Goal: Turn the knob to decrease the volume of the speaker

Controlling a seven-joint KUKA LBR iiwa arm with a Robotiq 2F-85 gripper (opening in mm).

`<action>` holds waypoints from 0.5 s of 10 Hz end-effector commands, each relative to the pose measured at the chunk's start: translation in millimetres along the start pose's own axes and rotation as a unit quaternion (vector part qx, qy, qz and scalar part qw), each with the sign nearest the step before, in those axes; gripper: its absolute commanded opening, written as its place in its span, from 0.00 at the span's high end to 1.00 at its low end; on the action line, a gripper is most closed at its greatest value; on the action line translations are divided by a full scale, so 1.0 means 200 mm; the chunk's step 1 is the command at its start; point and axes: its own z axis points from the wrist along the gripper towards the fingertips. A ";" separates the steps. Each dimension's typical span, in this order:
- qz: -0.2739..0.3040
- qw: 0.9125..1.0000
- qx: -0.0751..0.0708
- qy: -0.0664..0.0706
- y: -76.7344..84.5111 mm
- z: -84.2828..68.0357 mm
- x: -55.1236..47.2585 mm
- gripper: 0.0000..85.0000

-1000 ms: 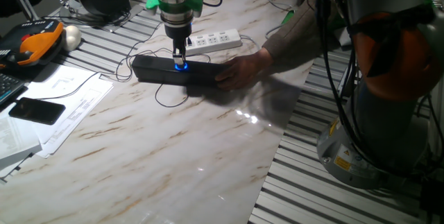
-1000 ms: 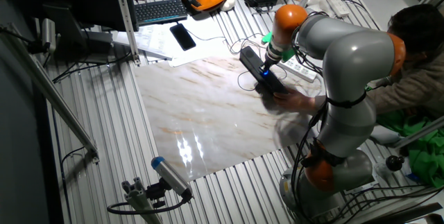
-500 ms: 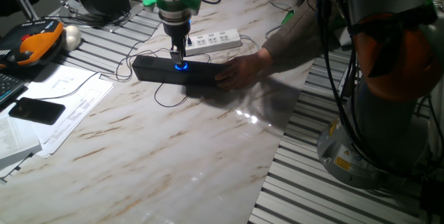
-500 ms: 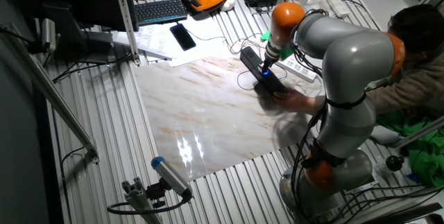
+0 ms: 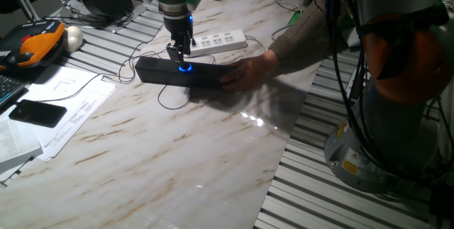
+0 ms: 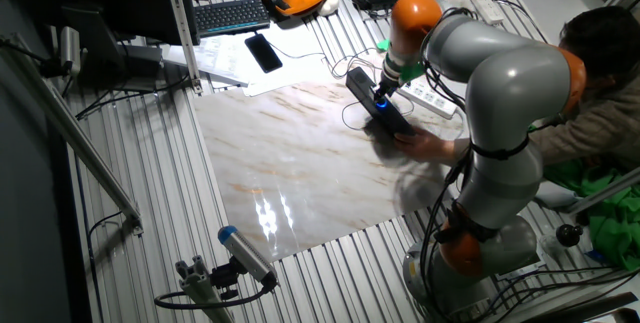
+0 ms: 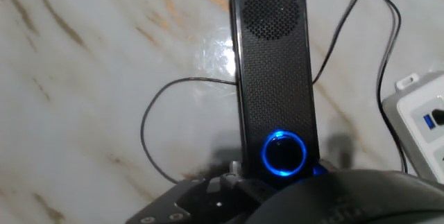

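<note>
The speaker (image 5: 188, 74) is a long black bar lying on the marble table, also seen in the other fixed view (image 6: 372, 99) and the hand view (image 7: 274, 78). Its knob (image 5: 184, 67) glows blue at mid-length, as the other fixed view (image 6: 381, 106) and the hand view (image 7: 284, 153) show. My gripper (image 5: 181, 50) hangs just above the knob with nothing in it and the fingers slightly apart, and it also shows in the other fixed view (image 6: 379, 90). In the hand view the knob is bare, with no finger on it.
A person's hand (image 5: 248, 69) holds the speaker's right end. A white power strip (image 5: 220, 42) lies just behind the speaker. The speaker's thin black cable (image 7: 156, 123) loops on the marble. A phone (image 5: 35, 113), papers and a keyboard lie at the left.
My gripper has risen off the knob. The blue ring now shows whole below the fingertips. The speaker and the person's hand have not moved.
</note>
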 end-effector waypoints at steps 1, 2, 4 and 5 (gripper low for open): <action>0.301 0.954 0.015 0.004 -0.01 0.01 -0.01 0.40; 0.336 0.942 0.015 0.003 -0.01 0.03 -0.02 0.40; 0.407 0.913 0.018 -0.010 -0.01 0.06 -0.02 0.40; 0.429 0.903 0.019 -0.011 -0.02 0.07 -0.02 0.40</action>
